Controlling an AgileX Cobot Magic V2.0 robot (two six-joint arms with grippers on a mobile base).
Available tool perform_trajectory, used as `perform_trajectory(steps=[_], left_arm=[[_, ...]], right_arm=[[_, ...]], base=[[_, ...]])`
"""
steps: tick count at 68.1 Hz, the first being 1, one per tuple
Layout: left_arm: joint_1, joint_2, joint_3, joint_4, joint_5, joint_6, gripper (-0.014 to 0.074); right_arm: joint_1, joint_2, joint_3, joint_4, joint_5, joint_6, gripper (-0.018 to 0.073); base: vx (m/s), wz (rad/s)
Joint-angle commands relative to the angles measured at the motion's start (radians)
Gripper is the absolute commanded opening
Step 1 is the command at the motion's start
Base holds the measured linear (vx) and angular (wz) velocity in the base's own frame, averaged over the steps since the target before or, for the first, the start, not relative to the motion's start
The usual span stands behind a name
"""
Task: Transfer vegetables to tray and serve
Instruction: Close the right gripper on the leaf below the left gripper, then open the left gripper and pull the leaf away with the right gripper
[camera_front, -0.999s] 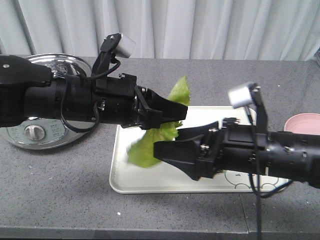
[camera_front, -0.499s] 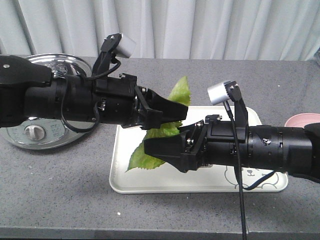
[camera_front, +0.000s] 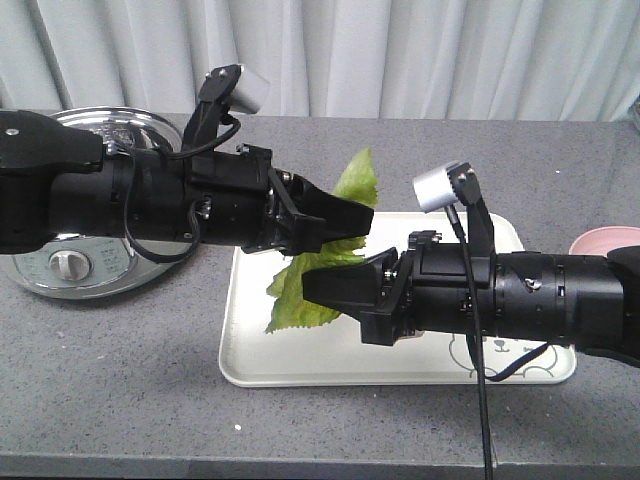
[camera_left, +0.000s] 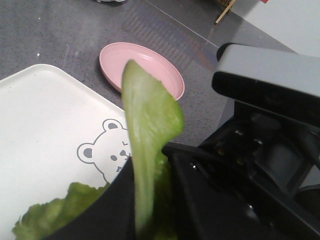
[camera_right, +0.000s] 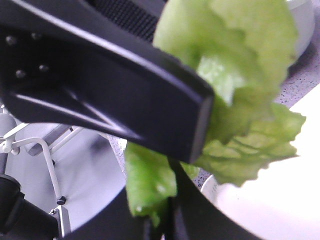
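The lettuce (camera_front: 352, 185) hangs above the cream-white tray (camera_front: 255, 355). My left gripper (camera_front: 345, 228) reaches in from the left and is shut on the leaf's upper part; the pale rib (camera_left: 145, 150) stands up between its jaws (camera_left: 152, 210). My right gripper (camera_front: 312, 287) reaches in from the right just below and is shut on the leaf's lower part (camera_right: 150, 180), with its fingers either side (camera_right: 157, 220). The left gripper's finger (camera_right: 125, 85) crosses the right wrist view above more lettuce (camera_right: 245, 70). The tray's bear drawing (camera_left: 107, 150) shows under my right arm.
A round pink plate (camera_front: 606, 246) lies right of the tray, also in the left wrist view (camera_left: 145, 62). A steel lidded pot (camera_front: 70, 265) stands at the left behind my left arm. The right arm's camera housing (camera_left: 270, 75) is close to the leaf.
My right gripper has moved left to the hanging leaf and closed on its lower part. The leaf's lower end has risen a little. My left arm has stayed still.
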Motion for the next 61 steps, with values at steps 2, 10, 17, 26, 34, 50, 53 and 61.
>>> perform_trajectory(steps=[2,10,17,26,34,50,53,61], left_arm=[[-0.004,-0.043,-0.021,-0.064,0.021,0.000,0.0162],[-0.004,-0.043,-0.021,-0.064,0.020,0.000,0.0271],[-0.004,-0.043,-0.021,-0.064,0.010,0.000,0.0393],[-0.003,-0.043,-0.021,-0.064,-0.001,0.000,0.0491],[-0.003,-0.045,-0.021,-0.057,-0.001,0.000,0.0507],[-0.003,-0.056,-0.021,-0.018,-0.005,0.000,0.0505],[-0.003,-0.056,-0.021,-0.005,-0.005,0.000,0.0505],[-0.003,-0.056,-0.021,0.033,-0.004,0.000,0.0505]], right_arm=[[-0.002,-0.023,-0.033,0.124,0.024,-0.013,-0.0010],[-0.002,-0.023,-0.033,0.124,0.024,-0.013,-0.0010],[-0.002,-0.023,-0.033,0.124,0.024,-0.013,-0.0010],[-0.003,-0.025,-0.033,0.112,0.004,-0.013,-0.0010],[-0.004,-0.037,-0.033,0.016,-0.068,0.007,-0.0006],[-0.005,-0.136,-0.033,-0.335,-0.274,0.252,-0.0006],[-0.005,-0.166,-0.033,-0.409,-0.301,0.322,-0.0006],[-0.008,-0.237,-0.033,-0.615,-0.352,0.503,-0.0006]], base=[[0.00,0.00],[0.00,0.00],[0.00,0.00],[0.00,0.00],[0.00,0.00],[0.00,0.00],[0.00,0.00],[0.00,0.00]])
